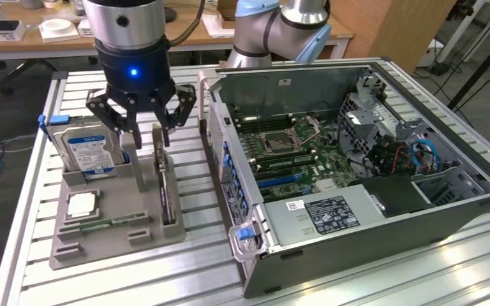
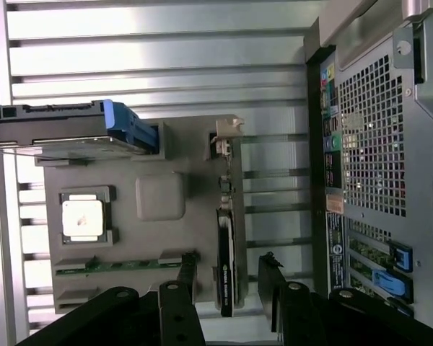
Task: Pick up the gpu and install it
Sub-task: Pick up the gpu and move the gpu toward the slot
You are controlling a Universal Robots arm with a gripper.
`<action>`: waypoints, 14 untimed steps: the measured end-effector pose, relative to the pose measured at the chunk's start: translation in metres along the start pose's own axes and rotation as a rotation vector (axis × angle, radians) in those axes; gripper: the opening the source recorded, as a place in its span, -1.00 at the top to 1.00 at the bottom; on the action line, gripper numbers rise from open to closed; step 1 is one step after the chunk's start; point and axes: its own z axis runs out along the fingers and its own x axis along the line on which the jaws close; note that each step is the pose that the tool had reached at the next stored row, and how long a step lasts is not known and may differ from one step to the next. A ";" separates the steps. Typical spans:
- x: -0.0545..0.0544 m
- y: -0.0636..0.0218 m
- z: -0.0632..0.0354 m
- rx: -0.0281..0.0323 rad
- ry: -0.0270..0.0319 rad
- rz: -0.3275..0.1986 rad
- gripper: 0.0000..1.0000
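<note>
While the gripper [image 1: 145, 135] hangs released at the exterior view's upper left, the gpu [image 1: 168, 191] stands on edge just below it in the gray holder [image 1: 100, 245], its long axis running down-frame.

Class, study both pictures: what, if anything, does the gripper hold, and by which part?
Nothing is held. The gripper is open, its fingers apart on either side of the graphics card, which stands on edge in the grey holder.
</note>
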 end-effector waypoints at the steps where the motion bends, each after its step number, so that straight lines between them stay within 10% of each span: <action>1: 0.000 -0.0002 0.0018 0.0000 0.0001 0.000 0.05; 14: 0.000 -0.0022 0.0253 0.0004 0.0000 0.000 0.05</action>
